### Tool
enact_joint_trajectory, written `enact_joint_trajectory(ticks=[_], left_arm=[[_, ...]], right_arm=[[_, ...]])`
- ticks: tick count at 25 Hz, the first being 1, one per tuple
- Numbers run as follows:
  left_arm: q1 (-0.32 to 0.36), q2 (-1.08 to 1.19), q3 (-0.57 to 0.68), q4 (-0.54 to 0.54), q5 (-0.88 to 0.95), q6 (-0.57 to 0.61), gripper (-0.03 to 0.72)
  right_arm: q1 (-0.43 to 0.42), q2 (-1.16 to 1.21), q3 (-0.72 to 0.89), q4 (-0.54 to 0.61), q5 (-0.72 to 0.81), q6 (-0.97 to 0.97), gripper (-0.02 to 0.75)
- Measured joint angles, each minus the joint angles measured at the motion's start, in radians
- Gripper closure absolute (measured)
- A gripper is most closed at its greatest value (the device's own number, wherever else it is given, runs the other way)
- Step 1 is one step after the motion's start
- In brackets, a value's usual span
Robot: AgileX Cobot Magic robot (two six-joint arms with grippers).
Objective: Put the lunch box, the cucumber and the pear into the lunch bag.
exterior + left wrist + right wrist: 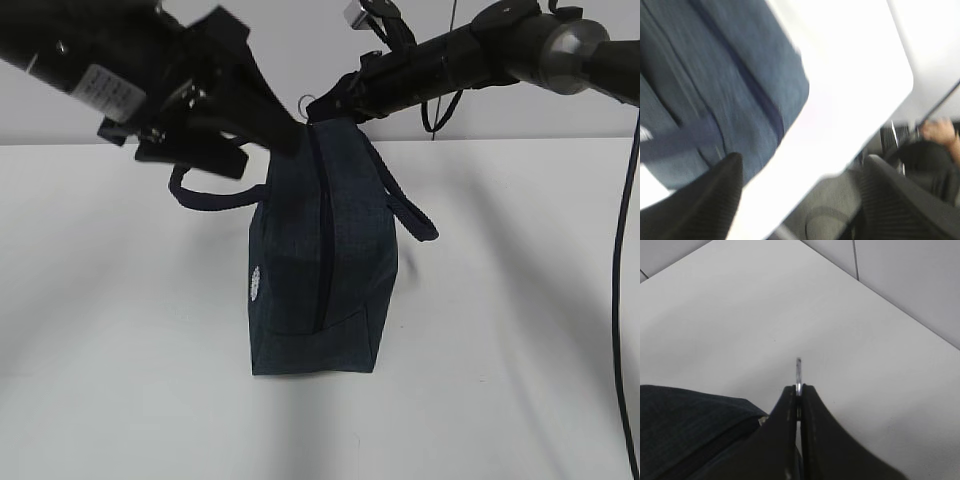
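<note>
Stood upright mid-table (520,300), lunch bag (320,260) zipped along its top. Right gripper (798,390) pinched shut on metal ring pull (798,371); left gripper (800,200) spread wide beside bag.

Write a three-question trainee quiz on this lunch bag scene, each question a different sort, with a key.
1. True or false: the zipper of the lunch bag looks closed along the part that shows.
2. Which claw pinches the metal ring pull? A) the left claw B) the right claw C) neither
3. Fill in: the left claw's jaws stand ____, with nothing between them.

Key: 1 true; 2 B; 3 open
</note>
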Motion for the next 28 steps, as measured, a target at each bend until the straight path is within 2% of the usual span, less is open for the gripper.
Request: enact_joint_trajectory(ticks=[3,6,18,28], left_arm=[[0.000,-0.011,0.000,0.007,-0.148,-0.051,0.246],[0.007,0.044,-0.028,0.026,-0.201,-0.098,0.256],[0.103,0.386,-0.363,0.037,-0.214,-0.150,0.262],[0.111,0.507,-0.398,0.063,-0.180,-0.216,0.265]], right_arm=[[-0.002,0.002,0.000,0.000,0.005,0.000,0.754],[-0.002,0.002,0.000,0.000,0.018,0.000,0.754],[-0.002,0.002,0.000,0.000,0.027,0.000,0.754],[-0.003,0.002,0.000,0.000,0.031,0.000,0.754]])
